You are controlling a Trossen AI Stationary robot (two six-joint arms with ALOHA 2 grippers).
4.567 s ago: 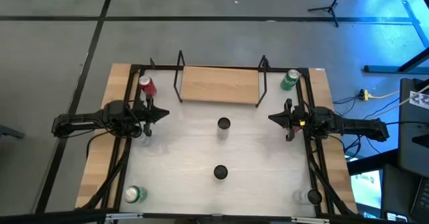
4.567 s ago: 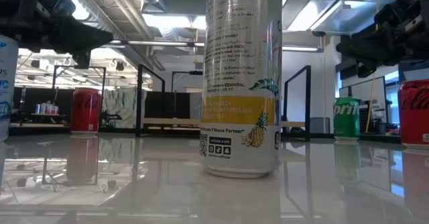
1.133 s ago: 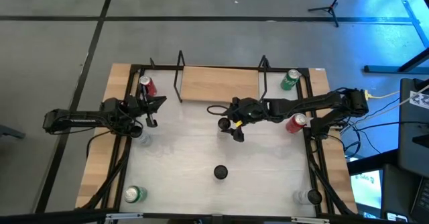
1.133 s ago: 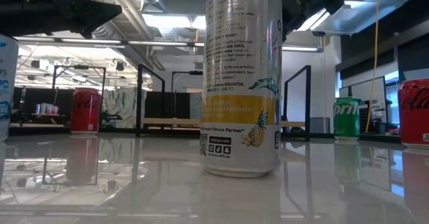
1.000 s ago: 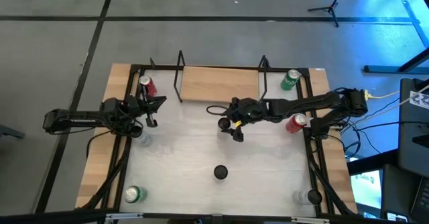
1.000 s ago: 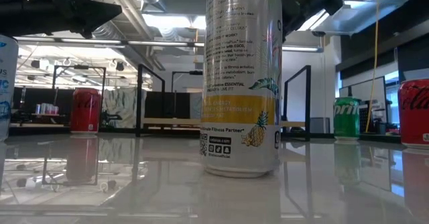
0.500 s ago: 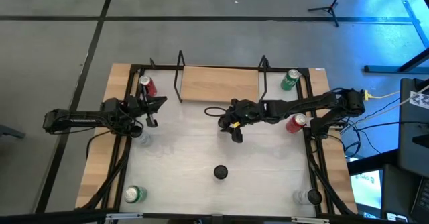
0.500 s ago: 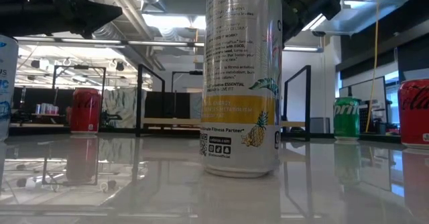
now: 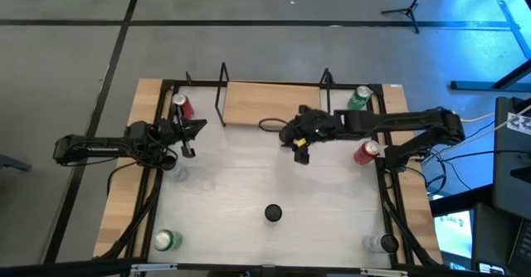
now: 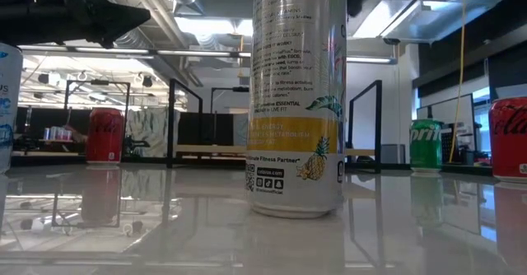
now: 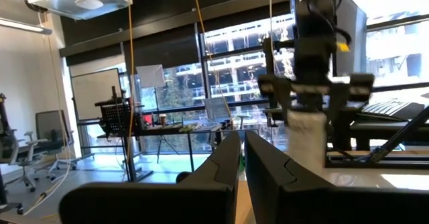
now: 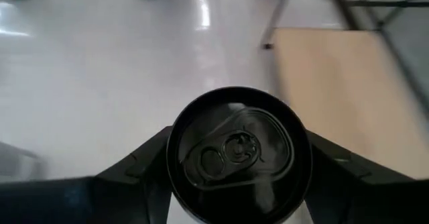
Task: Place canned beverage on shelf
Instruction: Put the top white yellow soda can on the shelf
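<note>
A black-topped can (image 12: 236, 151) is gripped between the fingers of the right tool (image 9: 292, 133), raised above the tabletop (image 9: 332, 202) just in front of the light-wood shelf (image 9: 272, 104). The left tool (image 9: 187, 136) is clenched on nothing and held over the tabletop's left side, near a red can (image 9: 181, 105). In the low view, "Fitness Partner" can be read above a pineapple picture on a tall can (image 10: 296, 94), "Sprite" is seen on a green can (image 10: 426, 144), and a red Coca-Cola can (image 10: 104, 134) is stood at left.
</note>
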